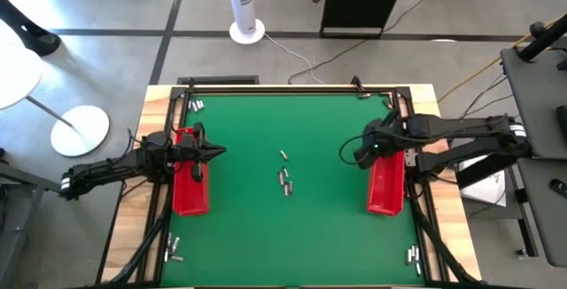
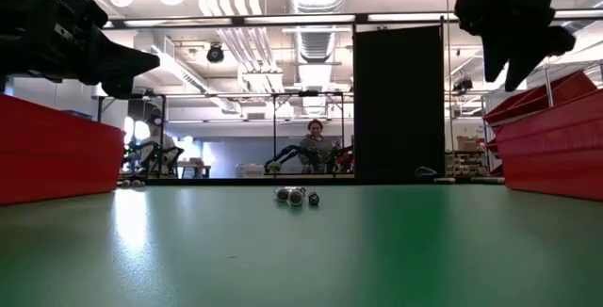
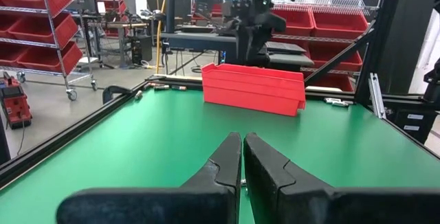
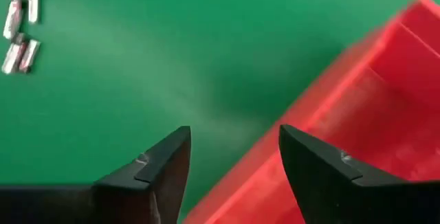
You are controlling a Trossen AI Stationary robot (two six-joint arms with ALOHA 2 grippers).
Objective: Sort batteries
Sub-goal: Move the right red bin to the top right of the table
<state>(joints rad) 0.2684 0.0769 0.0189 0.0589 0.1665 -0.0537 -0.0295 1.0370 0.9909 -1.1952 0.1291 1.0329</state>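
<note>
The right pincer [image 4: 234,159] is seen spread, empty, over the long red plastic tray [image 4: 385,114]. The left pincer [image 3: 242,157] is held pressed together. Next, the right red tray must be gripped.

Flat green table mat [image 1: 310,129] under everything. Two long glossy red plastic trays [image 1: 190,187] [image 1: 386,185] either side. Tiny silvery-grey cylindrical batteries [image 1: 285,179] mid-table, some with darker bands. Both arms matte black.

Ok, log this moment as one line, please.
left gripper: shut, empty, over left red tray | right gripper: fingers open, empty, at right red tray edge | batteries: cluster mid-mat
</note>
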